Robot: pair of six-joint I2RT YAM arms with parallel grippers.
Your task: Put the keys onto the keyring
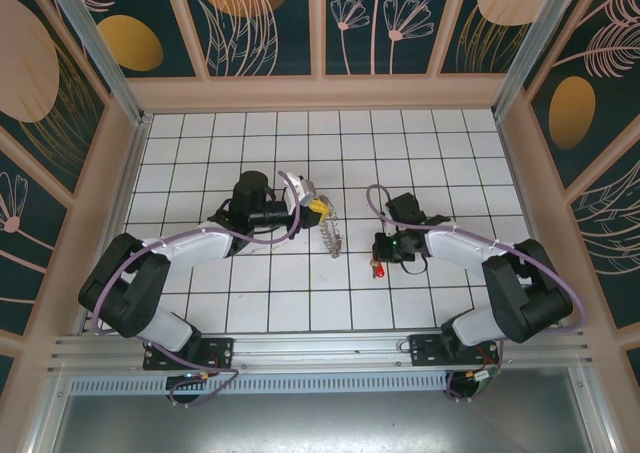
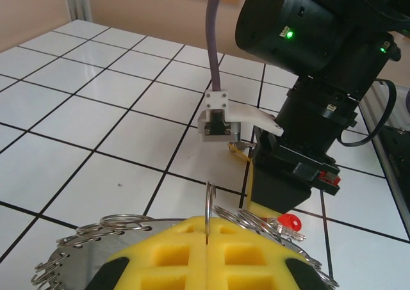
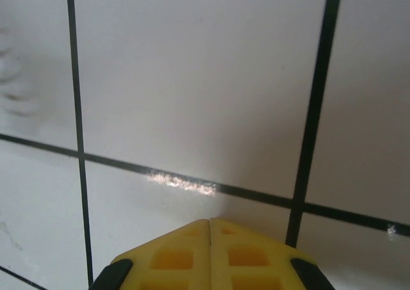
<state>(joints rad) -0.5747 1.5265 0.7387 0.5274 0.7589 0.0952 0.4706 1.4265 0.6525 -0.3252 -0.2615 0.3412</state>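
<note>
Keyring (image 2: 77, 259) clamped in left gripper (image 2: 207, 235)

A lab robot cell: a white tiled table (image 1: 200, 303) boxed in by aluminium posts (image 1: 95, 38) and walls (image 1: 265, 23) printed with leaves and flowers, a left arm (image 1: 185, 245) and right arm (image 1: 465, 243) bolted to a near metal rail (image 1: 320, 345).
</note>
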